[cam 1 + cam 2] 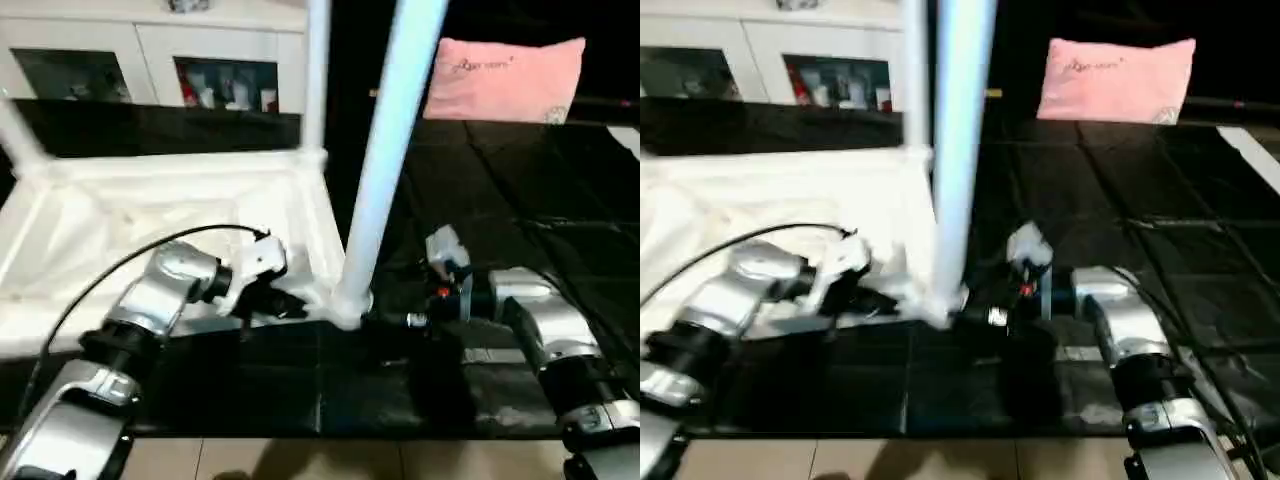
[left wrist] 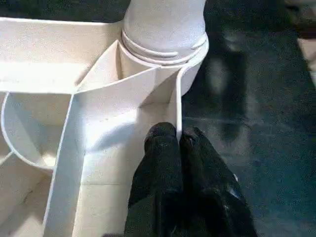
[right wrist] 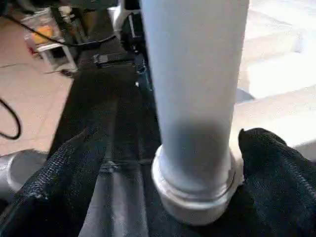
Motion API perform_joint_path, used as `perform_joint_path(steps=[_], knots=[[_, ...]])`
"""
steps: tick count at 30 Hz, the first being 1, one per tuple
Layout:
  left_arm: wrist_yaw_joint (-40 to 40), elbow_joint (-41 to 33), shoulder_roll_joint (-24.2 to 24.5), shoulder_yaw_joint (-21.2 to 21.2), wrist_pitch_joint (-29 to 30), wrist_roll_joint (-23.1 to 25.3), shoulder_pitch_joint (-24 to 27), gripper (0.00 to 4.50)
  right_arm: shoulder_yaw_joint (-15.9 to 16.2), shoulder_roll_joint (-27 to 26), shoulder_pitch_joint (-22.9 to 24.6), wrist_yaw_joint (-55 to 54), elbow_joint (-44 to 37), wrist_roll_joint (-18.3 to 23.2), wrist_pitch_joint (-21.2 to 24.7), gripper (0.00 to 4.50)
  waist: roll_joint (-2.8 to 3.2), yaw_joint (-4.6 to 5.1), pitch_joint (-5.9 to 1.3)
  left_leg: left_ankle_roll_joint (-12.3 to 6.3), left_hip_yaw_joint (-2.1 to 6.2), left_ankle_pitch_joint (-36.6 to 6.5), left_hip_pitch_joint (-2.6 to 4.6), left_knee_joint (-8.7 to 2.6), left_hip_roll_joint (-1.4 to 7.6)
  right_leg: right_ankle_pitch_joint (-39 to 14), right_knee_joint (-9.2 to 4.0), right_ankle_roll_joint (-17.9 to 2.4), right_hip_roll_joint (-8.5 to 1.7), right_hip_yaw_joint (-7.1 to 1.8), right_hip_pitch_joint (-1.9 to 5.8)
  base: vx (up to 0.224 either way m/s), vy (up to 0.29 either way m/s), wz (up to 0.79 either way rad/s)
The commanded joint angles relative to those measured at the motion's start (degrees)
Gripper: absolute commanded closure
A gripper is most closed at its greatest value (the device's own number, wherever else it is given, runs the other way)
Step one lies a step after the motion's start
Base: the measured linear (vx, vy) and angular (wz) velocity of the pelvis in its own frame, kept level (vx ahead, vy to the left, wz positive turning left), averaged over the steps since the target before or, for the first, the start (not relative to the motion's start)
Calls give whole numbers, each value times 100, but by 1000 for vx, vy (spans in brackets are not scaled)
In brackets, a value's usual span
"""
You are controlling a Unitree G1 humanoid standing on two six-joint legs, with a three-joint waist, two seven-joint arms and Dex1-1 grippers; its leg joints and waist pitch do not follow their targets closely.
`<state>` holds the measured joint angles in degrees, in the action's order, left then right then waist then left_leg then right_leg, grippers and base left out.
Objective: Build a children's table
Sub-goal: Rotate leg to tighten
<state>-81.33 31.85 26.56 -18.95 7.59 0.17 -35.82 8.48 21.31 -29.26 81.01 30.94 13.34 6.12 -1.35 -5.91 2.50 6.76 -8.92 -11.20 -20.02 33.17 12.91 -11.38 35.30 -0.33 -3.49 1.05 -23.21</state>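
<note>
On dark mat: one upturned table top (image 1: 150, 215), three legs (image 1: 385, 150) upright; left gripper (image 2: 177, 143) pinches rib, right gripper (image 3: 163, 163) spread around near leg.

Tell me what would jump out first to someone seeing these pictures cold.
The tall white leg stands upright in the near corner socket of the upturned white table top on the black mat. The right gripper sits open on either side of the leg's base, and the left gripper is pinched shut on a thin rib beside that socket. A pink pillow lies at the back.
</note>
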Motion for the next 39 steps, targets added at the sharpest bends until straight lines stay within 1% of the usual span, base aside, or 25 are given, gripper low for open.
perform_joint_path(steps=[1, 3, 5, 7, 9, 12, 13, 14, 16, 19, 22, 23, 28, 30, 31, 32, 33, 34, 35, 36, 37, 38, 39], knots=[[-350, -223, -26, -235, -85, 40, 53, 450, 22, 28, -91, 129, 69, -42, -73, 17, 16, 29, -343, -324, -144, -649, 23, -343, 0, 60, -292, -1559, -270, -110, 314, 0, 0, 0], [-469, -343, 28, -286, -109, -4, 88, 450, 103, 5, -145, 240, 100, -36, -39, 43, 13, 10, -350, -338, -140, -567, 12, -337, -1, 185, -275, -1572, -275, -109, 328, 0, 0, 0], [-509, -398, 54, -318, -103, -36, 103, 450, 164, 5, -164, 315, 135, -60, -83, 57, 11, -2, -356, -356, -144, -517, 14, -330, -4, 268, -263, -1579, -272, -107, 325, 0, 0, 0], [-533, -411, 64, -342, -111, -41, 105, 450, 227, 24, -165, 412, 145, -62, -61, 73, -2, -15, -354, -365, -149, -497, 19, -327, -9, 283, -266, -1570, -267, -109, 324, 0, 0, 0], [-568, -427, 67, -357, -112, -48, 109, 450, 287, 45, -161, 479, 159, -79, -80, 97, 0, -14, -349, -353, -144, -548, 13, -331, -8, 185, -270, -1549, -270, -105, 326, 0, 0, 0], [-595, -468, 66, -359, -88, -58, 124, 450, 300, 47, -157, 509, 185, -84, -121, 120, -7, -16, -358, -347, -144, -508, 15, -326, -7, 223, -261, -1552, -272, -108, 329, 0, 0, 0], [-600, -479, 65, -356, -82, -58, 128, 450, 301, 46, -155, 524, 185, -78, -119, 120, -7, -17, -360, -351, -145, -482, 14, -323, -9, 257, -259, -1556, -271, -109, 331, 0, 0, 0], [-602, -487, 64, -355, -78, -58, 131, 450, 302, 46, -155, 534, 186, -74, -116, 141, -7, -15, -360, -360, -143, -446, 9, -321, -12, 304, -254, -1558, -267, -108, 333, 0, 0, 0], [-599, -505, 63, -360, -68, -67, 137, 450, 312, 45, -144, 575, 159, -45, -82, 149, -10, -16, -363, -373, -144, -419, 9, -317, -14, 340, -250, -1561, -264, -105, 334, 0, 0, 0], [-585, -512, 69, -375, -68, -73, 140, 450, 323, 47, -139, 614, 154, -34, -74, 182, 0, -20, -360, -365, -144, -477, 13, -320, -13, 243, -260, -1553, -266, -105, 331, 0, 0, 0], [-563, -497, 70, -379, -71, -57, 143, 450, 337, 46, -129, 656, 151, -2, -47, 203, -7, -22, -359, -363, -144, -470, 15, -319, -11, 246, -257, -1557, -266, -107, 329, 0, 0, 0], [-549, -490, 67, -374, -63, -50, 142, 450, 341, 45, -121, 670, 138, 10, -23, 226, -8, -21, -357, -365, -145, -484, 14, -317, -14, 234, -258, -1556, -263, -106, 328, 0, 0, 0], [-254, -371, -27, -301, 39, -4, 120, 450, 373, 36, -13, 721, -30, 81, 159, 243, -6, -24, -349, -326, -143, -578, 11, -320, -9, 86, -267, -1532, -267, -110, 325, 0, 0, 0], [-107, -332, -80, -277, 171, 17, 107, 450, 380, 2, 27, 629, -43, 60, 178, 247, -15, -32, -348, -316, -144, -595, 11, -317, -12, 36, -273, -1517, -271, -114, 323, 0, 0, 0], [32, -294, -141, -262, 266, 45, 97, 450, 367, -71, 35, 418, 22, 8, 229, 249, -30, -30, -344, -310, -145, -602, 11, -321, -8, 3, -276, -1515, -273, -114, 321, 0, 0, 0], [136, -271, -186, -251, 349, 65, 88, 450, 357, -125, 30, 277, 65, -23, 265, 249, -33, -31, -329, -282, -141, -668, 4, -329, -13, -153, -293, -1483, -273, -114, 315, 0, 0, 0], [422, -222, -323, -191, 572, 91, 54, 450, 333, -288, -42, -201, 265, -149, 451, 249, -30, -14, -310, -219, -136, -819, 5, -345, -15, -462, -315, -1421, -280, -117, 300, 0, 0, 0], [469, -213, -348, -179, 603, 92, 48, 450, 329, -316, -57, -285, 304, -172, 482, 249, -56, -3, -294, -184, -132, -902, 2, -358, -20, -690, -345, -1361, -277, -116, 300, 0, 0, 0], [615, -190, -427, -137, 698, 90, 27, 450, 314, -406, -101, -545, 424, -244, 556, 249, -45, 16, -271, -89, -118, -1134, 9, -380, -28, -1244, -399, -1234, -299, -127, 287, 0, 0, 0], [963, -150, -637, -5, 971, 36, -29, 450, 279, -623, -169, -1113, 648, -399, 509, 250, -50, 56, -268, -8, -113, -1272, 16, -387, -29, -1635, -420, -1131, -314, -141, 271, 0, 0, 0], [963, -150, -637, -5, 971, 36, -29, 450, 279, -623, -169, -1113, 648, -399, 509, 250, -49, 77, -254, 33, -109, -1331, 21, -395, -37, -1820, -449, -1070, -312, -142, 256, 0, 0, 0], [1106, -133, -728, 52, 1090, 9, -60, 450, 262, -722, -203, -1373, 731, -450, 556, 250, -77, 118, -256, 74, -89, -1414, 24, -404, -41, -2104, -466, -952, -312, -141, 258, 0, 0, 0], [1404, -53, -884, 143, 1258, 5, -140, 450, 189, -919, -291, -1846, 904, -490, 660, 250, -87, 145, -257, 65, -72, -1393, -3, -418, -47, -2200, -479, -864, -316, -140, 279, 0, 0, 0]])
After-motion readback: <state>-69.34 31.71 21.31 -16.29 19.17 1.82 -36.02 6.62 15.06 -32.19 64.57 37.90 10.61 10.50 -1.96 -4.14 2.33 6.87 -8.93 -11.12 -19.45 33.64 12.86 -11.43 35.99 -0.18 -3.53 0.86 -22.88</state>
